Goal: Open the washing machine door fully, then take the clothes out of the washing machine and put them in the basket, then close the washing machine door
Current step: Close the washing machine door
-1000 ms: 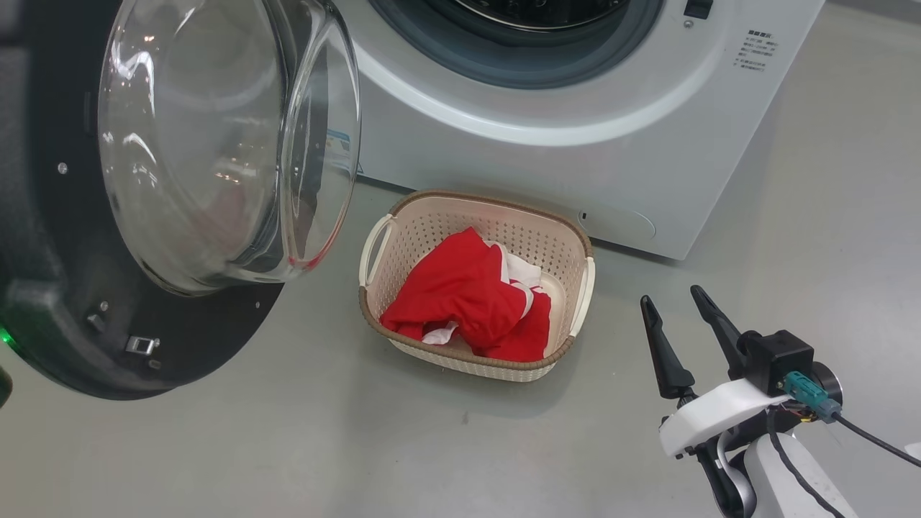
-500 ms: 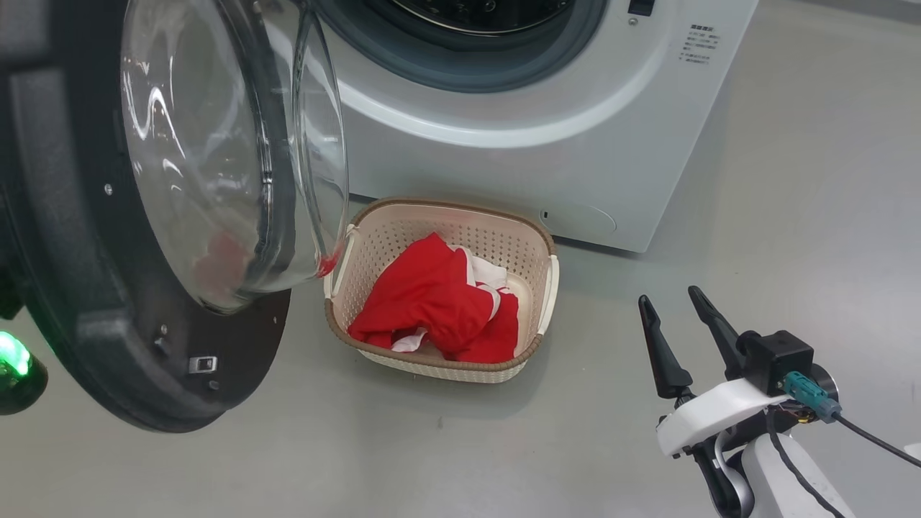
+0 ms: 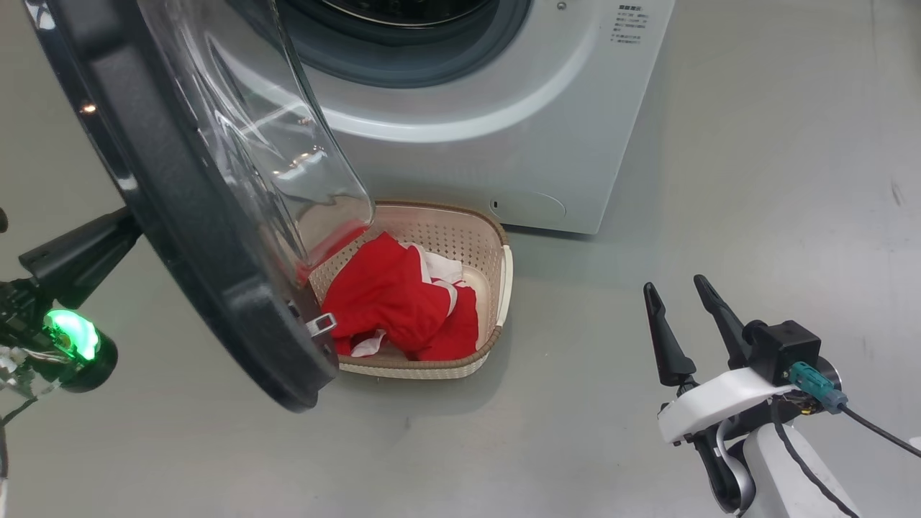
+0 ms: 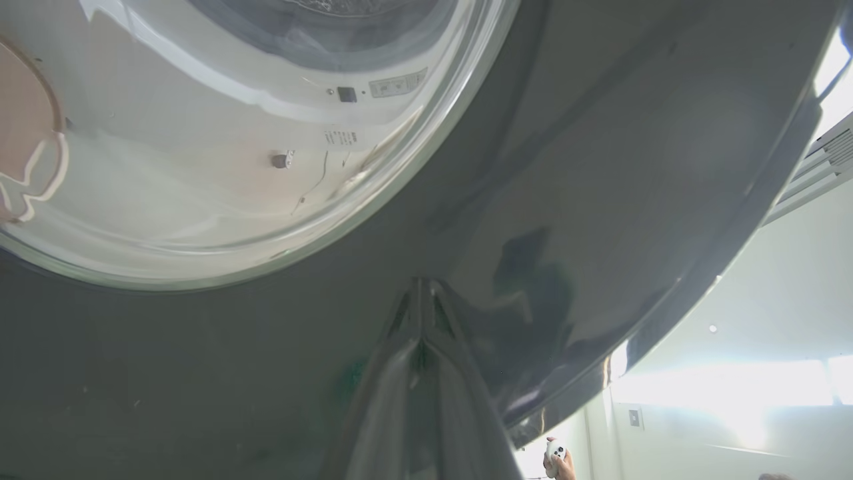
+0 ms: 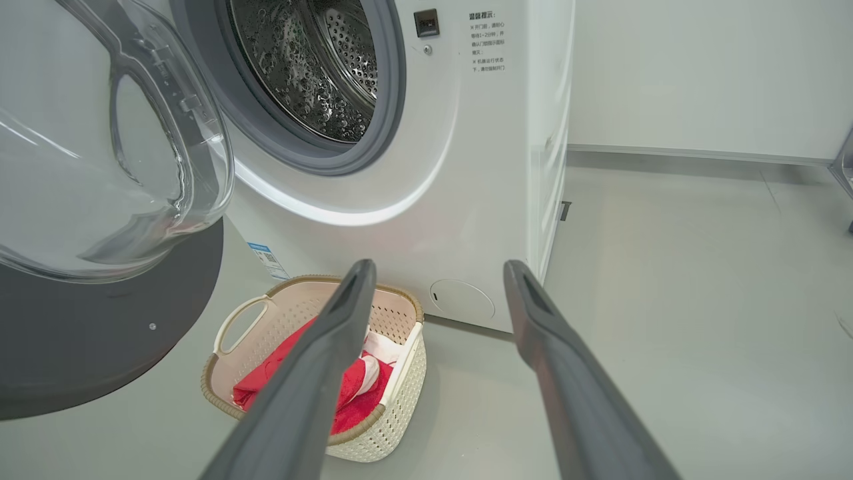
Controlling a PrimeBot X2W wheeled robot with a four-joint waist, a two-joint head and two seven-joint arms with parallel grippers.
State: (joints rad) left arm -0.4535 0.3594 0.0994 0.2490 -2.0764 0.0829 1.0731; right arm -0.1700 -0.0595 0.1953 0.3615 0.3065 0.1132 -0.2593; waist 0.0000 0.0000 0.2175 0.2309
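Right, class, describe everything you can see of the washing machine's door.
The door is big and round: a wide glossy black ring around a bulging clear glass bowl, with a small metal catch on its inner edge. It stands open, angled out from the white washing machine, hiding the left end of the basket in the head view. The shut left claw rests its tips against the ring's outer face.
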